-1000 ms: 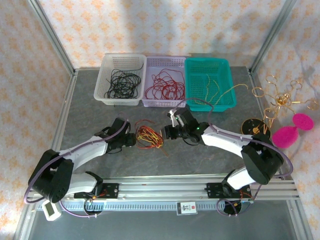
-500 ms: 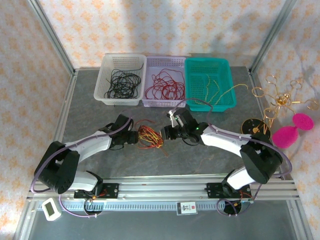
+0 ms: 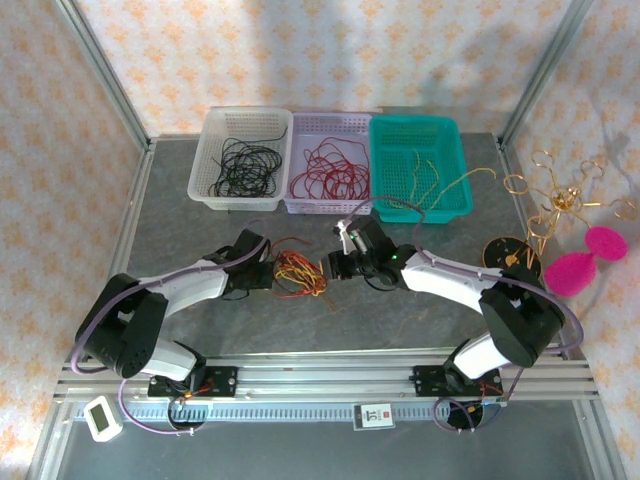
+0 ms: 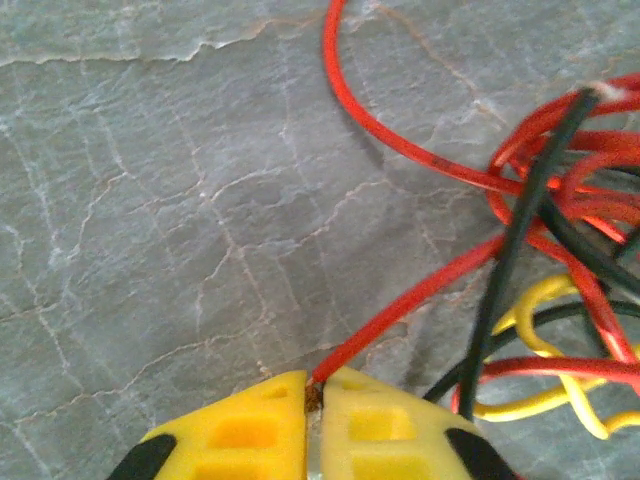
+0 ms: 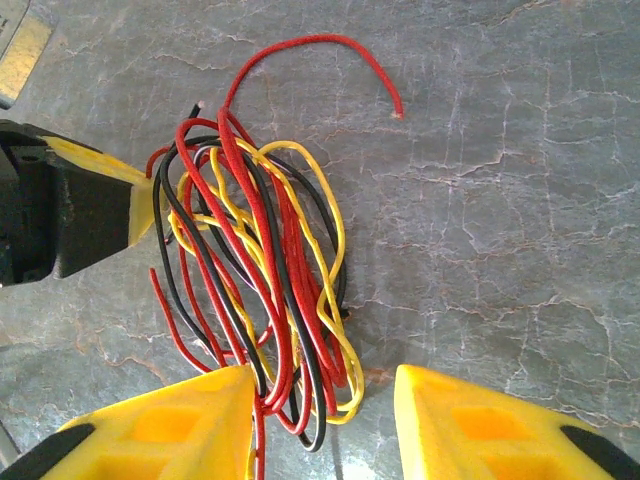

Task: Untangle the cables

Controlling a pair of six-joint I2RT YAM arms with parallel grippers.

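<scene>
What has changed since a second ago: the left arm has stretched further in, bringing its pincer up to the left edge of the bunch; the right arm has hardly moved.
Left pincer (image 4: 315, 398): jaws pressed together on the tip of a red cable (image 4: 410, 312), low over the table (image 4: 150, 200).
Right pincer (image 5: 325, 390): jaws partly open, gripping nothing, straddling the bunch's near end.
Cables (image 5: 260, 250): red, yellow and black strands looped in one loose tangle; one red end curls free beyond it.
Place: flat on the table between both pincers, nearer than the baskets (image 3: 325, 206).
</scene>
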